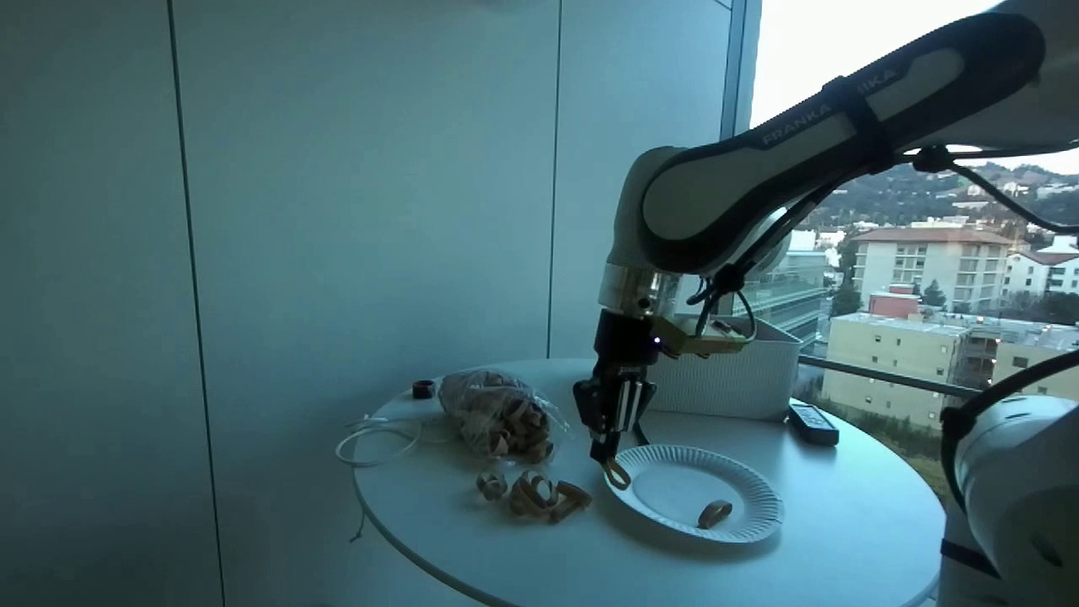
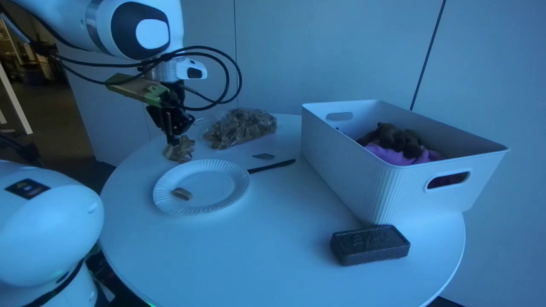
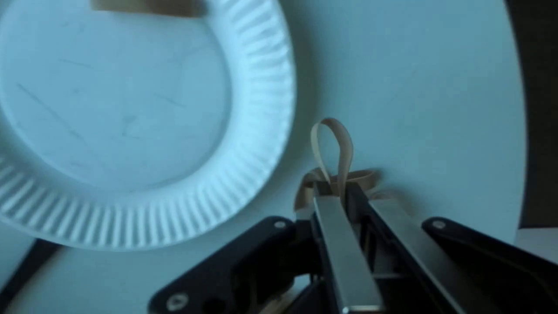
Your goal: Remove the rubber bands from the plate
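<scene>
The white paper plate lies on the round table and also shows in an exterior view and the wrist view. One tan rubber band lies on the plate near its rim; it also shows in an exterior view and at the top edge of the wrist view. My gripper is shut on another rubber band, whose loop sticks out past the fingertips. In the wrist view it is beside the plate, above several loose rubber bands on the table. These also show in an exterior view.
A clear bag of rubber bands lies behind the loose ones. A white bin holds purple cloth and brown things. A dark eraser-like block stands before the bin. A black handle-like thing touches the plate's edge. A pale cable loop hangs at the table's edge.
</scene>
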{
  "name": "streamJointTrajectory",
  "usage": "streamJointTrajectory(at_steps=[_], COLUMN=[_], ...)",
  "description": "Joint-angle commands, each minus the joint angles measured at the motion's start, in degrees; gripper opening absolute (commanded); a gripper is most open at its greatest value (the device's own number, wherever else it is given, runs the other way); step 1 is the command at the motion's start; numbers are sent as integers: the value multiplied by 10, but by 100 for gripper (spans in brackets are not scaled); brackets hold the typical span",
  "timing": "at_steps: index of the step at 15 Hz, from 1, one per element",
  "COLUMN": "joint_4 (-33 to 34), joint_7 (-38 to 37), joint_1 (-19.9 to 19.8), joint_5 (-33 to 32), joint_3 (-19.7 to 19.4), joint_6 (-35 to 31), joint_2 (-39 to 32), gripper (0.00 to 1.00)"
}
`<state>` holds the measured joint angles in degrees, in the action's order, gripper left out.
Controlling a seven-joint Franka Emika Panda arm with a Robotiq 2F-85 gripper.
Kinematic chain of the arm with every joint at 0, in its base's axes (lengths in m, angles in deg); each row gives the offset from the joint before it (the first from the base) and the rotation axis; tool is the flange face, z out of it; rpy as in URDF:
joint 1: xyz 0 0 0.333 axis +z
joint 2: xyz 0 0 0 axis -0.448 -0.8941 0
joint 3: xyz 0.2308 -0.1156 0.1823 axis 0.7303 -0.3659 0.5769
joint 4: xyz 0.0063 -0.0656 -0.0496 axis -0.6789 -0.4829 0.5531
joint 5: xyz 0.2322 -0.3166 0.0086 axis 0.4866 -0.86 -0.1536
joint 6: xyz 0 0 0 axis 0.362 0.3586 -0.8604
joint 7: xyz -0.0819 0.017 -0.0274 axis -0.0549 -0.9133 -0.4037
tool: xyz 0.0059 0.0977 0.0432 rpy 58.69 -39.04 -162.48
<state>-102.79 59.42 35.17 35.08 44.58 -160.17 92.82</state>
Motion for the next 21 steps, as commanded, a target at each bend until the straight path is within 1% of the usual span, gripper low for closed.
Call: streamJointTrajectory(at_steps=[1, 2, 4, 6, 9, 10, 12, 13, 14, 16, 19, 20, 21], joint_4=[0, -1, -6, -9, -11, -11, -11, -11, -11, -10, -8, -7, -6], joint_7=[62, 72, 82, 61, 21, 5, -18, -31, -36, -47, -54, -57, -72], joint_1=[52, 59, 61, 42, 18, 10, -4, -7, -9, -14, -12, -11, -11], joint_5=[25, 11, -22, -80, -173, -194, -225, -231, -235, -239, -227, -221, -206], joint_3=[22, 35, 62, 94, 132, 139, 148, 151, 151, 151, 142, 138, 133], joint_6=[-27, -41, -78, -128, -200, -212, -229, -226, -221, -203, -161, -144, -108], joint_2=[-32, -44, -70, -95, -111, -114, -117, -115, -113, -99, -65, -52, -35], gripper=[12, 12, 8, 9, 10, 35, 37, 42, 51, 65, 89, 95, 99])
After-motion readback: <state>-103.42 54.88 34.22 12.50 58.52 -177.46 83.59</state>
